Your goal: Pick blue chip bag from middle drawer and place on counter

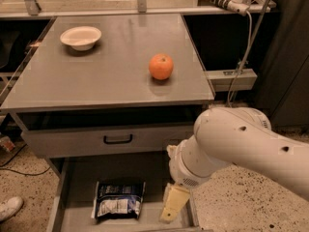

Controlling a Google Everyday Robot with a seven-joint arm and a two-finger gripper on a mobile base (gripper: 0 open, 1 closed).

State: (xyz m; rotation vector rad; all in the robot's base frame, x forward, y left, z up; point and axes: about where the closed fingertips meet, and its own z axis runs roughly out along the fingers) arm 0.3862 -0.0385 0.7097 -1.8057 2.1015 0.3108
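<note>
The blue chip bag [118, 199] lies flat on the floor of the open middle drawer [79, 178], near its front and a little left of centre. My gripper [170, 211] hangs from the big white arm [231, 144] and reaches down into the right side of the drawer. It is just to the right of the bag and apart from it, holding nothing that I can see. The grey counter [111, 76] is above the drawers.
An orange [161, 66] sits right of centre on the counter and a white bowl [81, 37] at its back left. The drawer front with the black handle [118, 139] juts out above the open drawer. A white shoe [9, 208] is on the floor at the left.
</note>
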